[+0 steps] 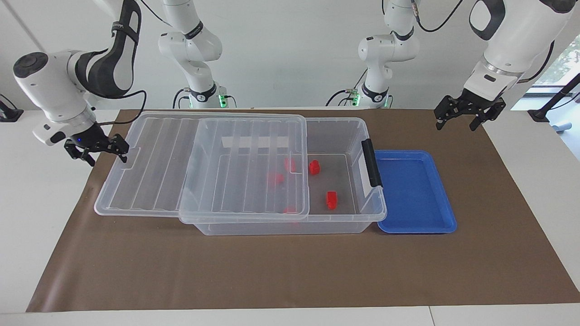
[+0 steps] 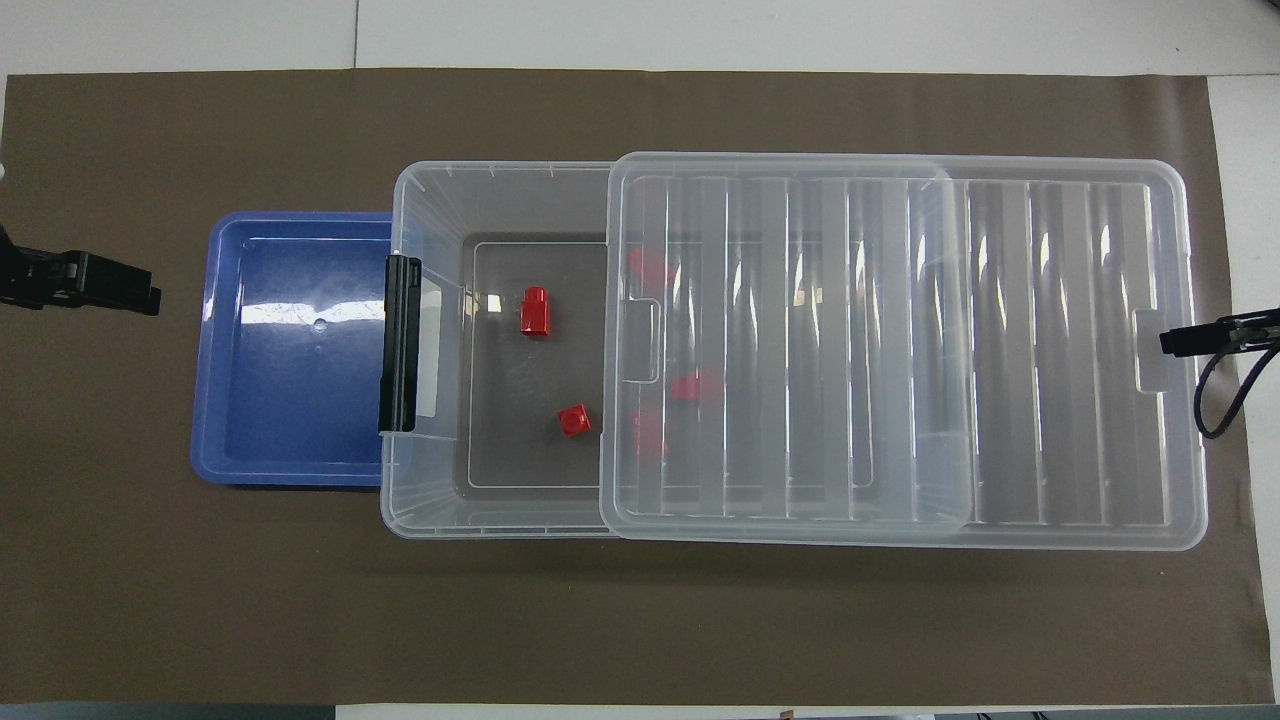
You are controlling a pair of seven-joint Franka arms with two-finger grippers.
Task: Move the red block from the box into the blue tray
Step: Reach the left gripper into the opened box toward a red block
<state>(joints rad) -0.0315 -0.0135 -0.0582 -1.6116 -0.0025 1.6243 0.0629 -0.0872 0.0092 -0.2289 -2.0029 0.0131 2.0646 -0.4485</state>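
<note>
The clear box (image 1: 281, 226) (image 2: 425, 505) sits mid-table, its ribbed lid (image 1: 204, 163) (image 2: 1000, 350) slid partway off toward the right arm's end. My right gripper (image 1: 102, 154) (image 2: 1175, 342) is open over the lid's end tab. Two red blocks (image 1: 314, 167) (image 1: 331, 199) (image 2: 535, 311) (image 2: 574, 421) lie uncovered in the box. Others show dimly through the lid (image 2: 690, 387). The blue tray (image 1: 414, 190) (image 2: 290, 350) lies beside the box's latch end with nothing in it. My left gripper (image 1: 469, 115) (image 2: 85, 285) hangs open over the mat, apart from the tray.
A black latch (image 1: 371, 163) (image 2: 400, 340) stands on the box's end wall next to the tray. A brown mat (image 1: 290, 271) covers the table. The lid overhangs the box toward the right arm's end.
</note>
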